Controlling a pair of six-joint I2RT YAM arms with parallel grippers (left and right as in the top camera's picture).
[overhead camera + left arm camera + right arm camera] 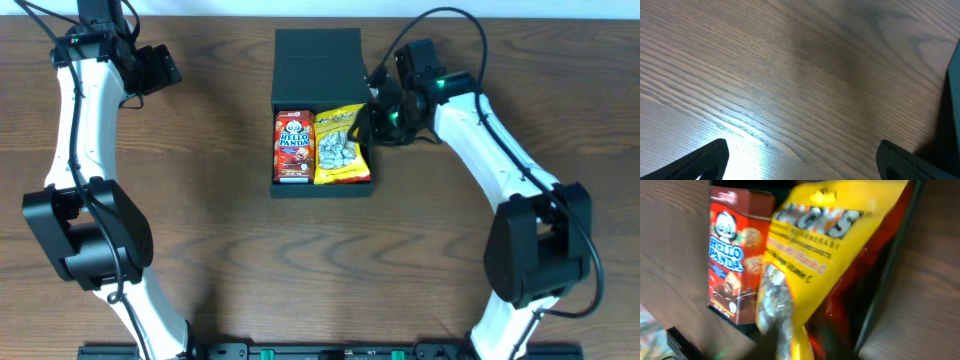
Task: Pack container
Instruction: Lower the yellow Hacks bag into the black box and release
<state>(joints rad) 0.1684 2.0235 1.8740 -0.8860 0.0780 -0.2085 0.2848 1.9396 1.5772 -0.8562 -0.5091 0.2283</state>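
Observation:
The dark teal-grey container (317,55) lies open in the middle of the table, its flap lid folded back. Inside, a red Hello Panda box (293,148) sits on the left and a yellow snack packet (340,148) on the right. My right gripper (375,108) is at the packet's upper right corner, by the container's right wall. In the blurred right wrist view the packet (825,245) fills the frame and narrows between my fingers (790,347), which look shut on it, with the Hello Panda box (735,265) beside it. My left gripper (160,68) is open and empty, far left of the container.
The left wrist view shows bare wood between the open fingers (802,160) and a sliver of the container's edge (954,85) at the right. Both arm bases stand at the table's front edge.

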